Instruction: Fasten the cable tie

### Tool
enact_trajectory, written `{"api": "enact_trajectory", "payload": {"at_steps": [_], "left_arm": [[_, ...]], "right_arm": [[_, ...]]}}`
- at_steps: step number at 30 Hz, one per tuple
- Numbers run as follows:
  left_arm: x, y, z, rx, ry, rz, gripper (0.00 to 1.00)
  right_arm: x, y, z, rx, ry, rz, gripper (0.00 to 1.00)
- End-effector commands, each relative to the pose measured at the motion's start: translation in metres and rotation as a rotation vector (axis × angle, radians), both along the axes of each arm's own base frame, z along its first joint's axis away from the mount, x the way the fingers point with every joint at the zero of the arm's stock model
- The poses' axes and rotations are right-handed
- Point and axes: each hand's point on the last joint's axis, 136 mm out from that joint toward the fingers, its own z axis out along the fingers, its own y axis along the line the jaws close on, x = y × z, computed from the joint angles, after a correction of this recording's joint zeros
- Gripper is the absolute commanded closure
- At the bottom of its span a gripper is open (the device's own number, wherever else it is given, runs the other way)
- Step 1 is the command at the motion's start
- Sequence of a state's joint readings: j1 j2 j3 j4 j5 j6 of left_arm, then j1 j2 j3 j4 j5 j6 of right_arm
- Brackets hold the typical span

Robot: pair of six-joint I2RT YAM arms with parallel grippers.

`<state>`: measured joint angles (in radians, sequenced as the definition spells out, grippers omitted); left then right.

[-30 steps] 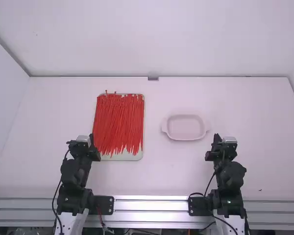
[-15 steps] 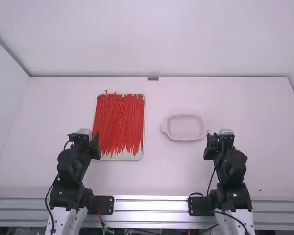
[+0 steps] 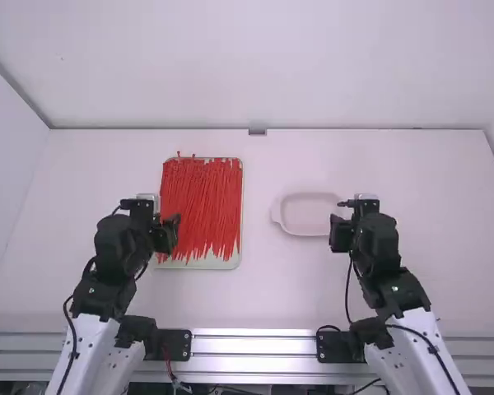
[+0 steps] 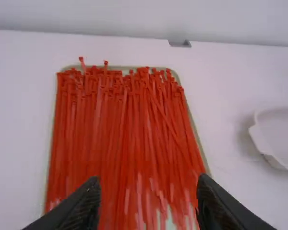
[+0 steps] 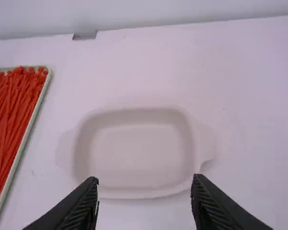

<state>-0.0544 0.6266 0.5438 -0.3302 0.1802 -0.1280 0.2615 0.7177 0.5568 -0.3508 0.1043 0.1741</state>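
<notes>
The left end effector [image 4: 146,201] hung with its fingers spread wide above a tray [image 4: 198,136] packed with red cable ties [image 4: 120,139] on the white bench [image 4: 230,81]; a white dish [image 4: 278,141] sat beside the tray.

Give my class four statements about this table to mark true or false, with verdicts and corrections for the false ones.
1. The red cable ties lie in a pile on a tray. True.
2. The white dish holds one cable tie. False: it is empty.
3. The left gripper is shut on a tie. False: it is open and holds nothing, above the ties' near ends.
4. The right gripper is open, at the dish's near side. True.
</notes>
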Motion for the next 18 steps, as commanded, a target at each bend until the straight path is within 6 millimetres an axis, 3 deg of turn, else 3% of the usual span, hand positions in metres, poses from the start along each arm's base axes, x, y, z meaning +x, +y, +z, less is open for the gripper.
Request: {"api": "enact_trajectory", "payload": {"at_steps": [1, 8, 12, 18], "left_arm": [[0.004, -0.019, 0.017, -0.09, 0.021, -0.063, 0.43], [0.014, -0.031, 0.022, -0.086, 0.113, -0.127, 0.31], [0.02, -0.021, 0.011, -0.035, 0.243, -0.068, 0.22], [0.026, -0.028, 0.008, -0.043, 0.332, -0.088, 0.14]], "right_arm": [[0.008, 0.009, 0.013, -0.032, 0.013, 0.031, 0.43], [0.007, 0.034, 0.002, -0.027, 0.182, 0.064, 0.31], [0.004, 0.051, -0.008, -0.067, 0.311, 0.091, 0.22], [0.003, 0.071, -0.014, -0.097, 0.397, 0.111, 0.14]]}}
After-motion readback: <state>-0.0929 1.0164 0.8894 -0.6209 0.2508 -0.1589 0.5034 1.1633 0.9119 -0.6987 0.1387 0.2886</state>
